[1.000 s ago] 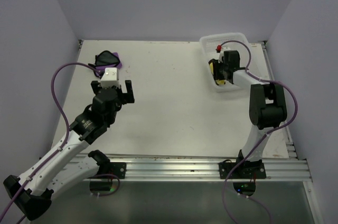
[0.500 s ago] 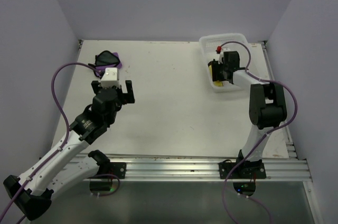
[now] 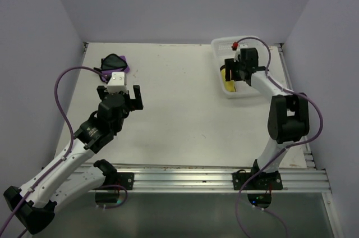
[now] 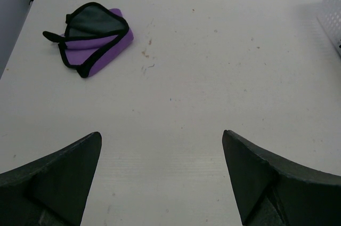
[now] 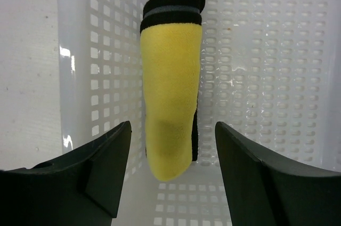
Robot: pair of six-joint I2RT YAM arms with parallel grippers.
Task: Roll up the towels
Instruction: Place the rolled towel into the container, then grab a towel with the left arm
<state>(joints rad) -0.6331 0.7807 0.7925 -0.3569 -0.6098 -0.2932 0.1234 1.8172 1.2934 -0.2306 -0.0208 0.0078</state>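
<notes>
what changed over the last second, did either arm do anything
The right gripper shifted slightly toward the far end of the white basket, so the top view now shows more of the rolled yellow towel lying in it. Its jaws are open on either side of the towel; they opened wider and let go of it. The open left gripper, the purple towel and the basket stayed put.

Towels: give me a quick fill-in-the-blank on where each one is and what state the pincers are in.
The yellow towel lies inside the white ____.
The purple towel lies on the ____, outside any container.
The left pincer and the right pincer are both ____, holding nothing.
Missing words: basket; table; open.
</notes>
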